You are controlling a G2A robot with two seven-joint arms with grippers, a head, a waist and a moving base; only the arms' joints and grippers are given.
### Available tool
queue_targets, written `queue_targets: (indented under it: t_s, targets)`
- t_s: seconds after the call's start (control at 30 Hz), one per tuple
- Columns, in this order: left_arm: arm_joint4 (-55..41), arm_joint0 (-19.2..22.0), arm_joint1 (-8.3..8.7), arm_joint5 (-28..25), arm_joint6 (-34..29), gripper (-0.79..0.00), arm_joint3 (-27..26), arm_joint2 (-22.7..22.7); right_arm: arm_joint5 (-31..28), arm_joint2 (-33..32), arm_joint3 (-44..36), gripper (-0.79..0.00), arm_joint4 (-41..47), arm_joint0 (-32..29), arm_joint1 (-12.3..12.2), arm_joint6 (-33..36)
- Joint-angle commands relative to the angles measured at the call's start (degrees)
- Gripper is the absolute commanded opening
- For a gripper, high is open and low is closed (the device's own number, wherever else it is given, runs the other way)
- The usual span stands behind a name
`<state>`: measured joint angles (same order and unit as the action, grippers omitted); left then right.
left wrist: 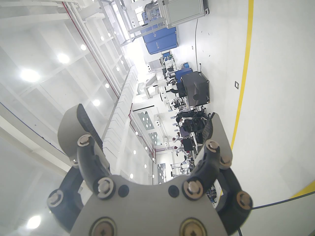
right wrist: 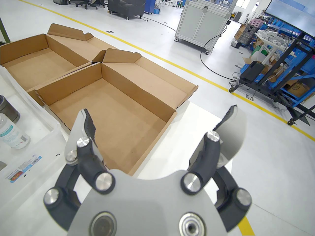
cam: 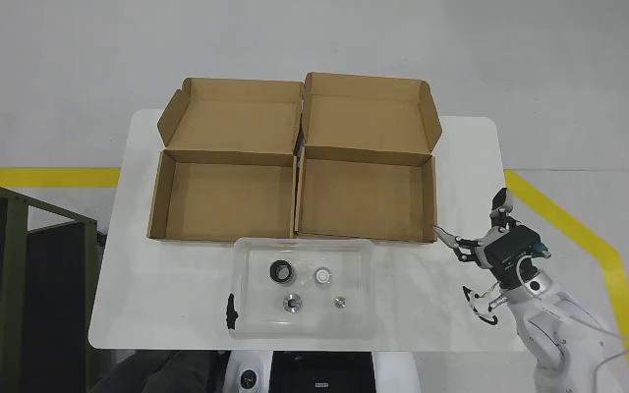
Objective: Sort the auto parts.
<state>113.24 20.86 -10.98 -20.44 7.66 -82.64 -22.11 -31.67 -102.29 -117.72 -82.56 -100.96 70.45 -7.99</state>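
A clear plastic bin (cam: 364, 257) at the table's front holds several auto parts: a black ring (cam: 282, 271), a white cylinder (cam: 323, 276), a metal piece (cam: 292, 302) and a smaller metal piece (cam: 339, 302). My right gripper (cam: 464, 270) hovers open and empty over the table's right side, beside the bin and the right box. In the right wrist view this gripper (right wrist: 159, 112) spreads wide, with the bin (right wrist: 37, 136), a dark cylinder (right wrist: 7, 109) and the white cylinder (right wrist: 12, 131) off to one side. My left gripper (left wrist: 147, 114) is open, empty and aimed at the room.
Two open cardboard boxes stand side by side behind the bin, the left box (cam: 224, 201) and the right box (cam: 366, 199), both with flaps (cam: 369, 123) folded back. In the right wrist view the nearer box (right wrist: 110, 106) lies just ahead. The table edge (cam: 496, 196) is close on the right.
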Motion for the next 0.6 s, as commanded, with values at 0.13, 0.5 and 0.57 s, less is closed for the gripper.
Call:
queue_targets:
  t_s: [0.13, 0.5, 0.57]
  targets:
    - [0.0, 0.0, 0.0, 0.0, 0.0, 0.0, 0.0, 0.0, 0.0, 0.0, 0.0, 0.0, 0.0, 0.0, 0.0, 0.0]
    - [0.0, 0.0, 0.0, 0.0, 0.0, 0.0, 0.0, 0.0, -0.4, 0.8, 0.0, 0.0, 1.0, 1.0, -0.2, 2.7]
    - [0.0, 0.0, 0.0, 0.0, 0.0, 0.0, 0.0, 0.0, -2.1, 1.4, -0.4, 0.0, 1.3, 1.5, -0.3, 4.0]
